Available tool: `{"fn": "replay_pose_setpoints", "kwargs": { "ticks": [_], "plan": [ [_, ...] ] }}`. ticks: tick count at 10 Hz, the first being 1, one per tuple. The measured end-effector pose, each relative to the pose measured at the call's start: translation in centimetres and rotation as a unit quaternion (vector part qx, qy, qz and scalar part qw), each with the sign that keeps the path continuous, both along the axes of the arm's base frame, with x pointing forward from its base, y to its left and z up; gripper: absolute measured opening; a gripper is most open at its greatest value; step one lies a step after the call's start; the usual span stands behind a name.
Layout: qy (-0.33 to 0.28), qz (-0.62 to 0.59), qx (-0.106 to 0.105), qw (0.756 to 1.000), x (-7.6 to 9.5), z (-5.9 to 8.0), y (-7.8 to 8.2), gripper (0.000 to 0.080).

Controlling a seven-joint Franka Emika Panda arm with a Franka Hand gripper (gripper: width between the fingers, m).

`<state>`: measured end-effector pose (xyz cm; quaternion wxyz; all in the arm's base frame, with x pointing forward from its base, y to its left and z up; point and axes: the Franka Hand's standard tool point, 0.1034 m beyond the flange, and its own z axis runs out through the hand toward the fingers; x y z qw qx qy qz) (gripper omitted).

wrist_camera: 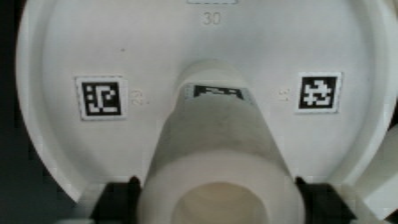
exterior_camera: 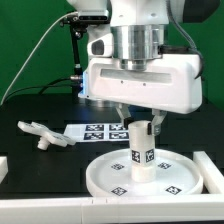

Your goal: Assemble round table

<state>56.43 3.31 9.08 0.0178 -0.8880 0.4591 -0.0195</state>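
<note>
The round disc (exterior_camera: 100, 178) lies flat on the black table in the front middle of the exterior view. The short cylindrical leg (exterior_camera: 141, 152) stands upright on its centre, with tags on its side. My gripper (exterior_camera: 140, 122) comes straight down from above and is shut on the top of the leg. In the wrist view the leg (wrist_camera: 217, 150) fills the space between my gripper (wrist_camera: 219, 200) and its two dark fingers (wrist_camera: 121, 196), which touch its sides. The disc (wrist_camera: 196, 50) shows two tags there. The branched foot piece (exterior_camera: 38, 132) lies on the table at the exterior view's left.
The marker board (exterior_camera: 92, 131) lies flat behind the disc. White wall pieces stand at the front left (exterior_camera: 5, 166) and the right (exterior_camera: 210, 165) of the table. A black stand with cables (exterior_camera: 76, 60) rises at the back before a green backdrop.
</note>
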Motion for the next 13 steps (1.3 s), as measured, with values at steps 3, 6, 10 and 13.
{"fn": "replay_pose_setpoints", "kwargs": {
  "ticks": [3,6,10,13],
  "plan": [
    [0.005,-0.237,0.03,0.971,-0.23,-0.14,0.41,0.0403],
    [0.004,-0.312,0.037,0.949,-0.29,-0.25,0.69,0.0454],
    [0.015,-0.042,0.018,0.999,-0.63,-0.31,0.46,0.0647],
    [0.002,0.072,0.009,0.997,-0.68,-0.23,0.35,0.0649]
  ]
}}
